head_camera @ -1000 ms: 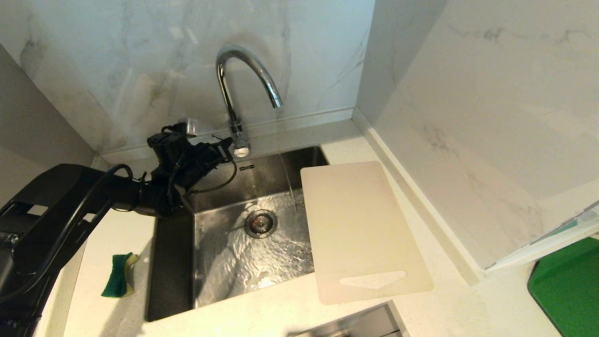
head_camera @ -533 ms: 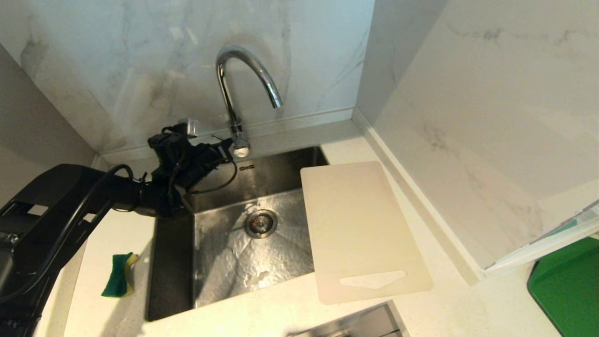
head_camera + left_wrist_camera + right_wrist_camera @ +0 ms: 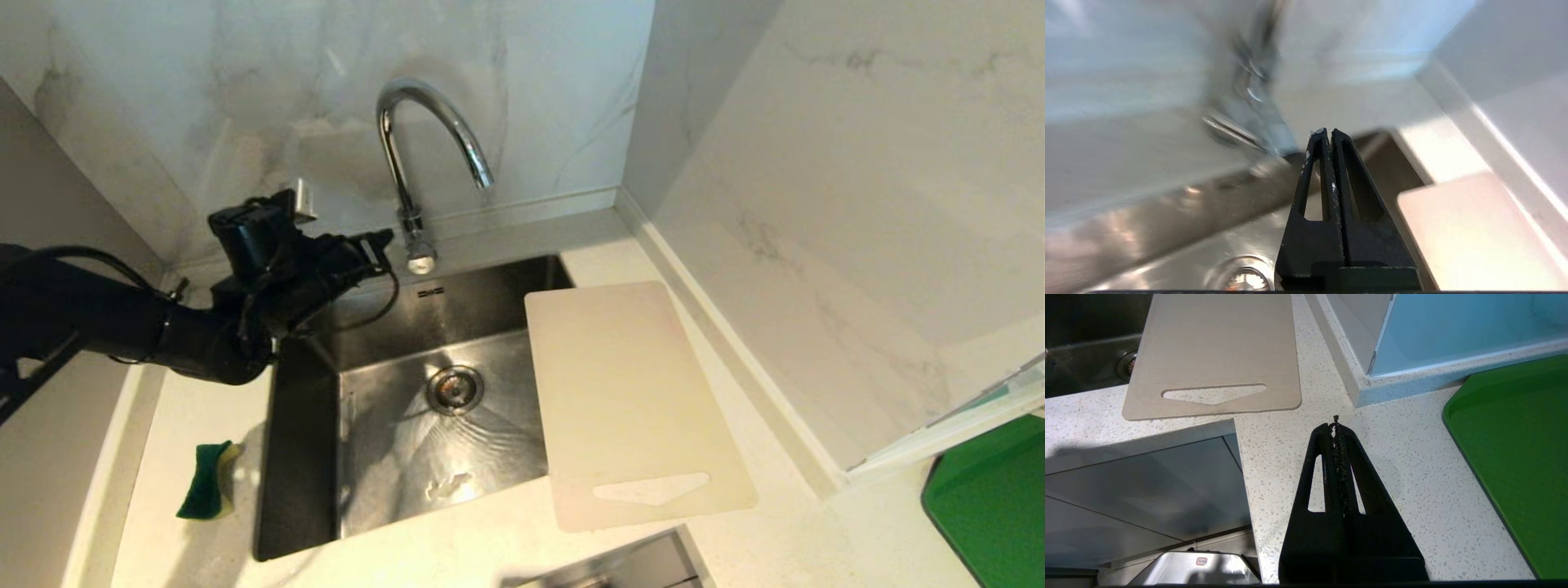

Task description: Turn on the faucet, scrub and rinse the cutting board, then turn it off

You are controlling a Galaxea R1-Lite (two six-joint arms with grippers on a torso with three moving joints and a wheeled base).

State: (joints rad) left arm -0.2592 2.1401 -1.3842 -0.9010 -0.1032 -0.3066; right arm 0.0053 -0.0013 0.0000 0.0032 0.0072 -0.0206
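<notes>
Left gripper (image 3: 384,242): my jaws clenched, empty, just beside the faucet (image 3: 420,155) base.
Cutting board (image 3: 629,400): well right of my jaws, overhanging the sink (image 3: 302,457).
Right gripper (image 3: 1336,426): clenched above the bench (image 3: 1404,457).

faucet (image 3: 424,147) — chrome | cutting board (image 3: 629,400) — cream | sponge (image 3: 206,492) — green-yellow | tray (image 3: 992,506) — green

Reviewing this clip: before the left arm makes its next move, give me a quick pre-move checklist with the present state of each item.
1. Water stopped at the faucet: ok, no stream from the spout.
2. Left gripper off the faucet lever: ok, beside it, jaws shut and empty.
3. Cutting board stable: ok, flat on the counter, one edge overhanging the sink.
4. Board scrubbed clean: cannot tell.
5. Sponge out of the way: ok, on the counter left of the sink.
6. Right gripper parked: ok, shut over the counter.
</notes>
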